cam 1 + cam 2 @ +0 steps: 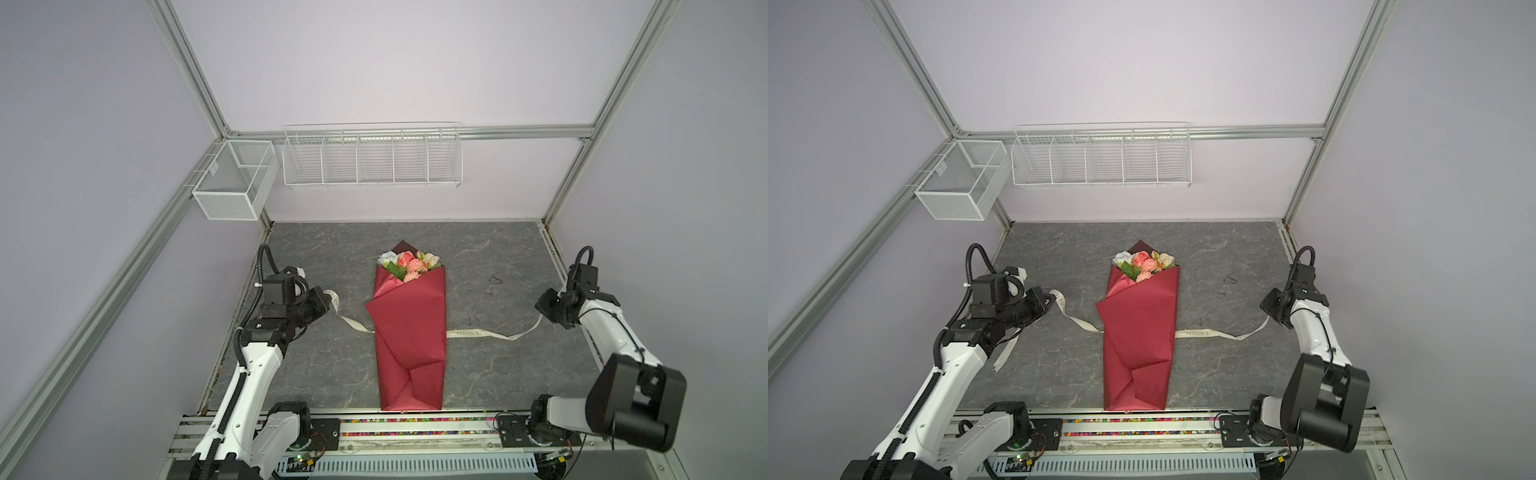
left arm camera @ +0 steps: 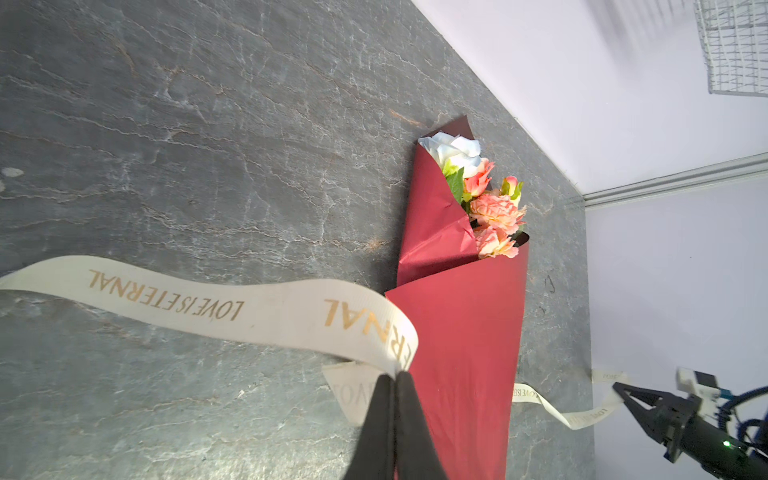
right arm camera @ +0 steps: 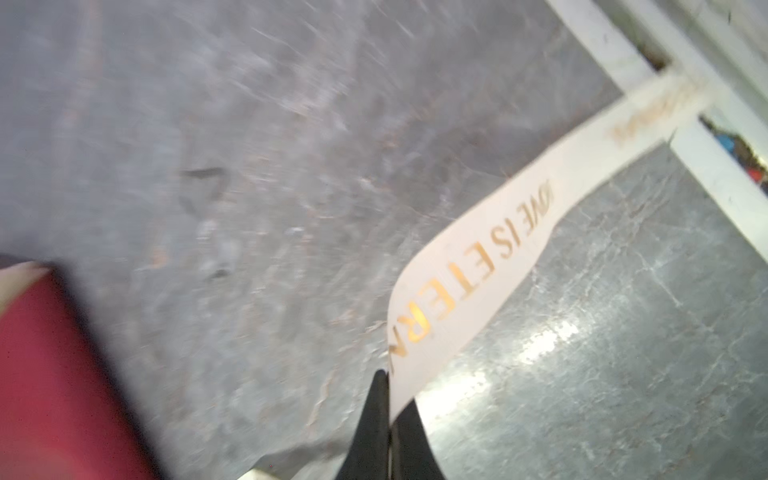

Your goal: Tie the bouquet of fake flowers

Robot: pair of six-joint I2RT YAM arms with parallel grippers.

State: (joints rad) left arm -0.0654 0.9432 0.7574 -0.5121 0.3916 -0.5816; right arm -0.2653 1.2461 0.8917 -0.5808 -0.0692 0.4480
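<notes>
My left claw (image 2: 395,377) is pinched shut on the cream ribbon (image 2: 199,297), and my right claw (image 3: 388,376) is nipped closed on its opposite end. From each grip the ribbon sags onto the grey table (image 1: 498,266) and passes out of sight beneath the bouquet of fake flowers (image 1: 409,332). The bouquet lies flat mid-table in dark-red paper, blooms toward the back wall. I judge the bundle light and its paper crisp and easily creased. The ribbon looks limp and probably slick, so the hold belongs near its ends, crossing over the middle of the wrap.
</notes>
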